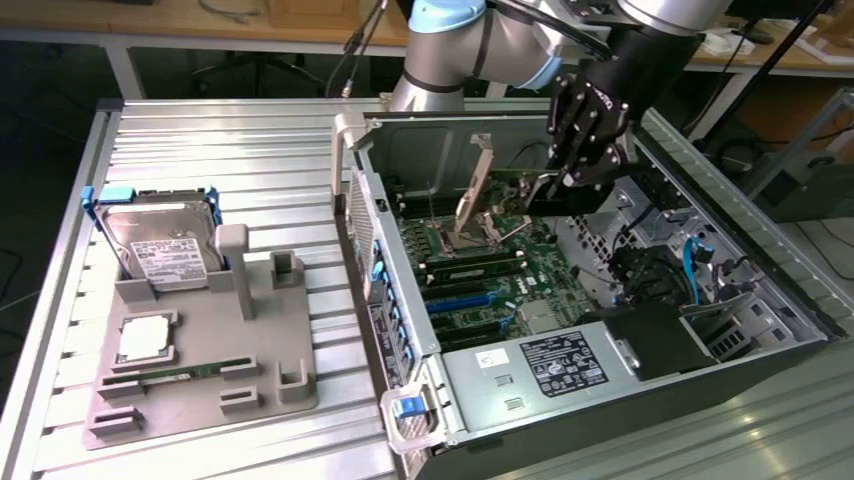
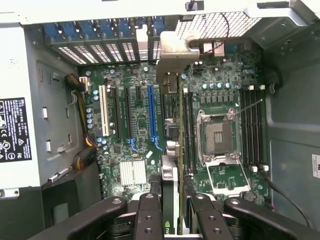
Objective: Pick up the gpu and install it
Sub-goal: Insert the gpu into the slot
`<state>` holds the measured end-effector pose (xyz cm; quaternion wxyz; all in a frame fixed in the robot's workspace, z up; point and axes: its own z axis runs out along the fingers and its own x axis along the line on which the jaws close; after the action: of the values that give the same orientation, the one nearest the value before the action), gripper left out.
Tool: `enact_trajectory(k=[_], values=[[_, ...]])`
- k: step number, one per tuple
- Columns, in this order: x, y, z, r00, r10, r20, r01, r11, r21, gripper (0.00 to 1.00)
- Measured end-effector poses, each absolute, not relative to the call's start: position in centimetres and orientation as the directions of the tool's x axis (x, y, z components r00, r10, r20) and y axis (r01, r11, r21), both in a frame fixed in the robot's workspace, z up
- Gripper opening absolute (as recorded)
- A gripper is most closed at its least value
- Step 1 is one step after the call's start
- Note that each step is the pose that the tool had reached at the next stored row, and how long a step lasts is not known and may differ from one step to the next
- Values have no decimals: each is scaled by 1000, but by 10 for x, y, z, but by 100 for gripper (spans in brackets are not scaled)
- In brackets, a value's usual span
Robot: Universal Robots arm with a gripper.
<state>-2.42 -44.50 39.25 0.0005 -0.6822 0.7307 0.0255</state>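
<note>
The gpu (image 1: 514,186) hangs edge-down inside the open computer case (image 1: 400,330), a little above the motherboard (image 1: 494,290). Its silver end bracket (image 1: 473,185) points toward the case's rear wall. My gripper (image 1: 577,172) is shut on the card's other end. In the wrist view the gpu (image 2: 180,145) appears edge-on, running between the expansion slots and the empty CPU socket (image 2: 219,136), with its bracket (image 2: 172,52) at the slot openings. The gripper (image 2: 175,212) has one black finger on each side of the card.
A long blue slot (image 2: 151,115) lies on the board beside the card. The power supply (image 1: 561,362) fills the case's near corner. A grey fixture (image 1: 254,360) at the exterior view's left holds a hard drive (image 1: 160,245), a processor (image 1: 144,340) and a RAM stick (image 1: 180,373).
</note>
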Motion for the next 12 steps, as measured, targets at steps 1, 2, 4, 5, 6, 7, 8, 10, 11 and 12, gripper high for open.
enact_trajectory(k=[1,2,4,5,6,7,8,10,11,12], values=[[-24,-444,392,-69,-997,-36,-997,68,37,27],[-24,-444,392,-69,-997,-35,-997,68,37,27],[-24,-442,391,-69,-997,-36,-997,68,37,27],[-24,-441,391,-69,-997,-36,-997,68,37,27],[-24,-440,391,-69,-997,-36,-997,68,37,27],[-24,-439,390,-69,-997,-36,-997,68,37,27],[-24,-438,390,-69,-997,-36,-997,68,37,27],[-24,-437,389,-69,-997,-36,-997,68,37,27],[-24,-436,389,-69,-997,-36,-997,68,37,27],[-24,-436,389,-69,-997,-36,-997,68,37,27]])
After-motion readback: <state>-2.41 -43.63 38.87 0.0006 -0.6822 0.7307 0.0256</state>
